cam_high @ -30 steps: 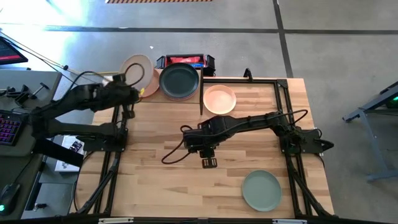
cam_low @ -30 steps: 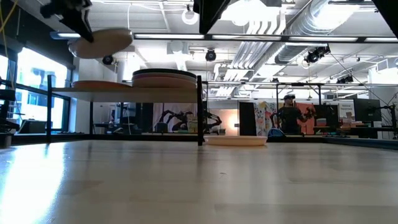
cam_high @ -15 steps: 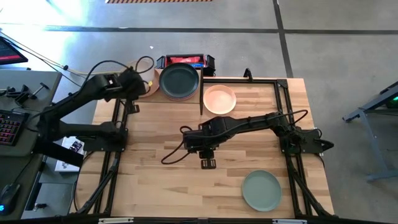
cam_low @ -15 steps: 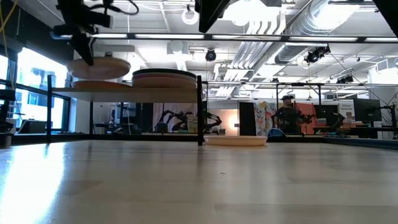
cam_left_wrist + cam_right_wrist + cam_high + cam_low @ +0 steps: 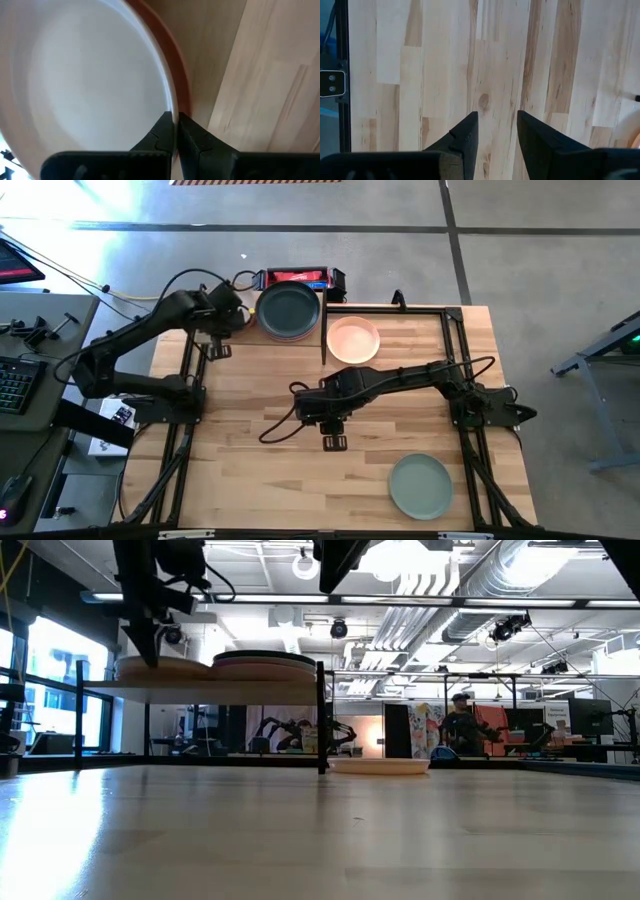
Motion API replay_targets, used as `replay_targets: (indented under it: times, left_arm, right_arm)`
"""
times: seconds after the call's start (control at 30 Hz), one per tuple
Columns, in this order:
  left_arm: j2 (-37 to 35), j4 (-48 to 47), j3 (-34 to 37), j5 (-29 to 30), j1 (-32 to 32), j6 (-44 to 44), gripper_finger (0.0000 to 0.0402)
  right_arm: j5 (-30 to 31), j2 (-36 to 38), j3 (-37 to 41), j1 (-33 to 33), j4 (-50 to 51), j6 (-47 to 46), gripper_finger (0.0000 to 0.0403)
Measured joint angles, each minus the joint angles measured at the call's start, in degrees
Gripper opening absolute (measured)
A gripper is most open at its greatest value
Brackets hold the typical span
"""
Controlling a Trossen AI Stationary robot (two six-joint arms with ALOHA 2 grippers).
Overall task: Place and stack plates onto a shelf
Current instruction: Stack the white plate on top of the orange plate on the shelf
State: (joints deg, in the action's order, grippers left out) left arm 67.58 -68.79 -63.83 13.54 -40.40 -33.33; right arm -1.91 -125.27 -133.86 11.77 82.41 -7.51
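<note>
My left gripper (image 5: 174,121) is shut on an off-white plate (image 5: 85,80) above the left half of the shelf (image 5: 200,688). Under that plate lies a terracotta plate (image 5: 179,75). In the low view the held plate (image 5: 160,668) is low over the shelf; whether it rests there, I cannot tell. A stack topped by a dark green plate (image 5: 289,308) fills the shelf's right half. A peach plate (image 5: 353,338) and a sage green plate (image 5: 420,485) lie on the table. My right gripper (image 5: 336,442) hangs open over the table's middle, nothing between its fingers. My left gripper pinches the off-white plate's rim (image 5: 170,102) between its two fingers, which come steeply from above and cross the edge. The plate sits about level, directly over the terracotta plate on the shelf.
The shelf's black post (image 5: 325,340) stands between the dark green stack and the peach plate. A red and black box (image 5: 297,277) lies beyond the table's far edge. Bare tabletop (image 5: 250,470) stretches along the near left.
My left gripper has come mostly down above the shelf's left half, moving only slightly to the right, carrying the off-white plate. The plate has come from high above the shelf to low over the terracotta plate on its left half.
</note>
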Motion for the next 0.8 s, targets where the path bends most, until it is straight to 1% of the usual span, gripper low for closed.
replay_targets:
  times: [0.27,0.4,0.6,0.8]
  left_arm:
    - [1.6,0.5,0.0,-0.6,-0.1,0.1,0.0001]
    - [1.6,1.2,0.0,-0.6,-0.1,0.1,0.0008]
    - [1.6,2.2,0.0,-0.8,-0.1,2.8,0.0035]
    - [1.6,2.4,0.0,-1.3,-0.1,4.8,0.0075]
  right_arm:
    - [0.0,0.0,0.0,0.0,0.0,0.0,0.0114]
    - [0.0,0.0,0.0,0.0,0.0,0.0,0.0114]
    - [0.0,0.0,0.0,0.0,0.0,0.0,0.0114]
    - [0.0,0.0,0.0,0.0,0.0,0.0,0.0114]
